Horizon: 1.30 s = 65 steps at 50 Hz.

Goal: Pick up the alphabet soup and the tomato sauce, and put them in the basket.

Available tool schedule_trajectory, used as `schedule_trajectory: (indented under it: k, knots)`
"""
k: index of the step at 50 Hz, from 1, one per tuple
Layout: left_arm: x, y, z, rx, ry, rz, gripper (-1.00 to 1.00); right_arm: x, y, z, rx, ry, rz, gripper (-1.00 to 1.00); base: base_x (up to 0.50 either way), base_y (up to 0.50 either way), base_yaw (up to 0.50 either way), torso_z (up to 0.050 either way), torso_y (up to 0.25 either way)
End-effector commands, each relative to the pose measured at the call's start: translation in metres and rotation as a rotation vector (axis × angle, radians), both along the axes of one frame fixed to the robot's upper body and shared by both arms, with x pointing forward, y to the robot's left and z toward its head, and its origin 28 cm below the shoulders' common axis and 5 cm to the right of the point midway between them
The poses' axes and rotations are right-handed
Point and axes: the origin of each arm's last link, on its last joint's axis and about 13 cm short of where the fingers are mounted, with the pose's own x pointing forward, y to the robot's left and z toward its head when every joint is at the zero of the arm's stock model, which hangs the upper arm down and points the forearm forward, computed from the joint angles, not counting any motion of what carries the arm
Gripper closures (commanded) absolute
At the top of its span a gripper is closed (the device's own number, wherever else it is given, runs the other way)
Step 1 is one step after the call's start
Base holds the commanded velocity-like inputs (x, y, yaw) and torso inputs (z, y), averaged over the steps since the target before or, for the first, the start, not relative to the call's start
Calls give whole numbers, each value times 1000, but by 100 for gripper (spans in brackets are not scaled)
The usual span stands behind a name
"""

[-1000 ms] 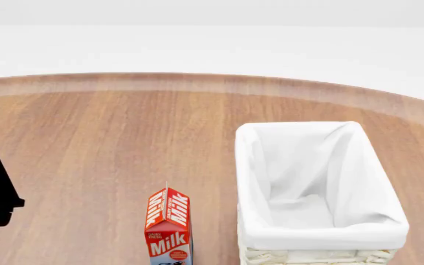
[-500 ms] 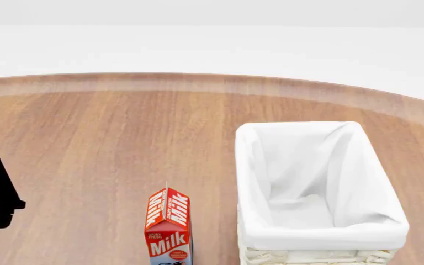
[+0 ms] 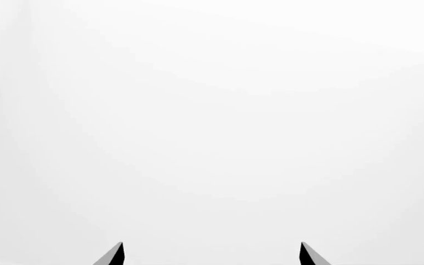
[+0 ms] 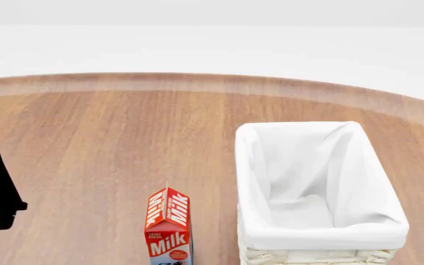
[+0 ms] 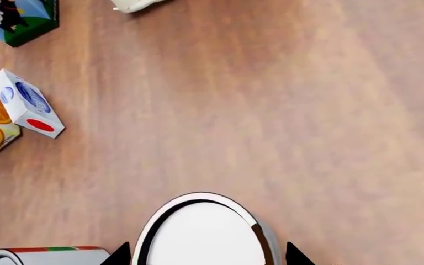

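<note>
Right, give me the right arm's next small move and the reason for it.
Probably lower the right gripper a little further, then close. In its wrist view a can's silvery lid sits centred between the two open fingertips, seen from above, so the fingers do not yet look level with its sides. The basket is empty.

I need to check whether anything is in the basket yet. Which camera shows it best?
The head view: the basket sits open-topped, its white liner visible down to the bottom, with no cans inside. The left wrist view shows only blank white; the right wrist view shows cans and cartons, but no recognisable basket.
</note>
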Motion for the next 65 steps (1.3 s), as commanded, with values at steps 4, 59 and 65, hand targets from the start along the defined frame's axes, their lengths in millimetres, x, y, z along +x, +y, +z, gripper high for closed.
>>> schedule_trajectory:
  k: [4, 59, 65]
  knots:
    - [0, 0, -1, 3, 2, -2, -100, 2, 3, -1, -1, -22, 13, 100, 0, 0, 0, 0, 0]
    - [1, -1, -5, 0, 12, -11, -100, 67, -9, 197, -263, -566, 86, 100, 0, 0, 0, 0, 0]
    - [1, -1, -6, 1, 16, -13, -100, 83, -17, 223, -285, -630, 58, 100, 0, 0, 0, 0, 0]
